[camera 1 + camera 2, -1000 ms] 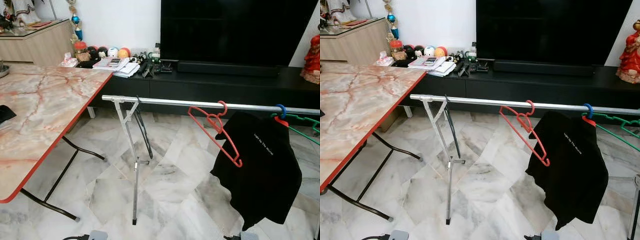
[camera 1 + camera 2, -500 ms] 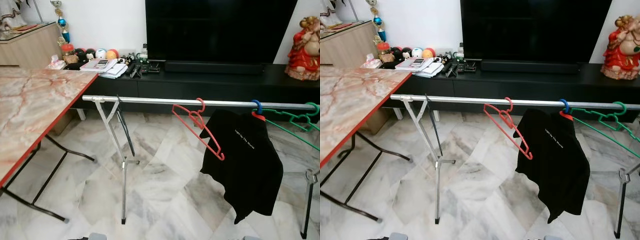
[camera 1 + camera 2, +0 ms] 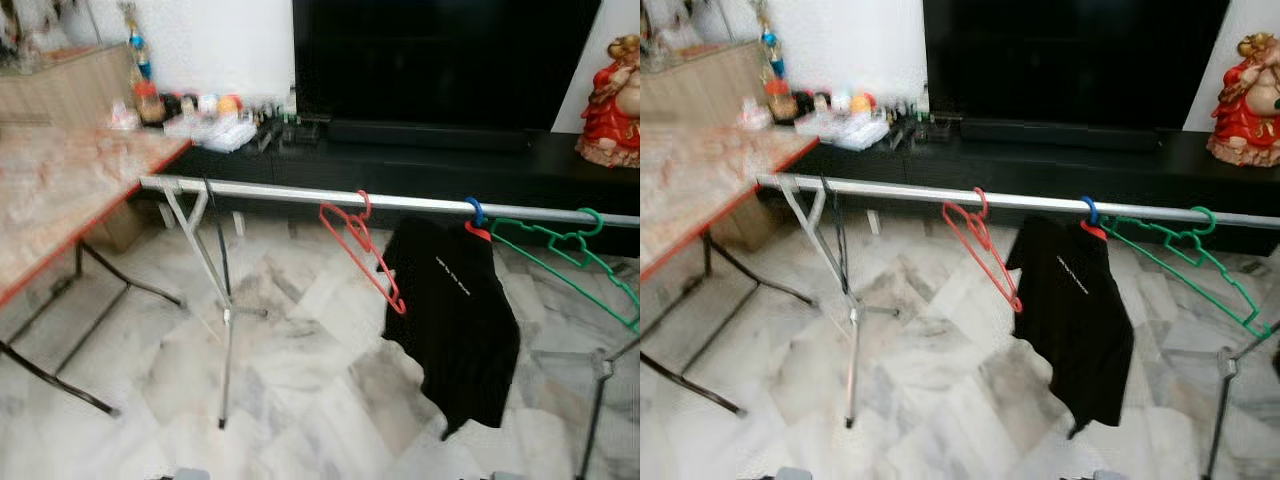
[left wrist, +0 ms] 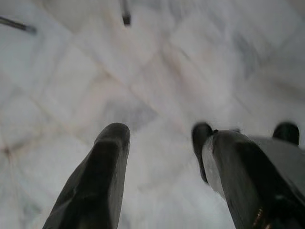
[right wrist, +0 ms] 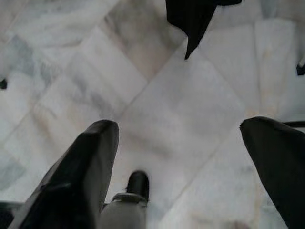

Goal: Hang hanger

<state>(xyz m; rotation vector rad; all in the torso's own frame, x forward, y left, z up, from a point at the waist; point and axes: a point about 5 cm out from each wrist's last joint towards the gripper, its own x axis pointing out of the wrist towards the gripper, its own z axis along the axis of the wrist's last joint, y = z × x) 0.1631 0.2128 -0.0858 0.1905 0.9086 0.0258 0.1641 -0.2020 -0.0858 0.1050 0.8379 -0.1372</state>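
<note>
**Four hangers on the rail, both grippers empty over the floor**

A red hanger [image 3: 362, 252] hangs by its hook from a silver rail [image 3: 270, 194], bare and tilted, its long bar slanting down toward the right. Just beside it to the right, a black shirt [image 3: 452, 320] with a small line of white print hangs from a hanger with a blue hook [image 3: 474, 210]; the shirt droops to a point above the floor. Farther right a green hanger [image 3: 570, 255] sits on the same rail, also bare. The rail rests on a folding metal stand [image 3: 222, 330] at its left end.

The left gripper [image 4: 159, 138] hangs low over the marble floor [image 3: 300, 400], its fingers spread apart with nothing between them. The right gripper [image 5: 178, 131] is likewise spread wide and empty, pointing at the floor.

The right wrist view catches the shirt's lower tip against the tiles; the left wrist view shows the stand's foot [image 4: 126, 19] on the floor. The head views show a marble-topped table [image 3: 60, 190] at the left, a black TV unit [image 3: 420, 165] behind the rail, and a red figurine [image 3: 612, 95] on its right end. The head views are slightly blurred.
</note>
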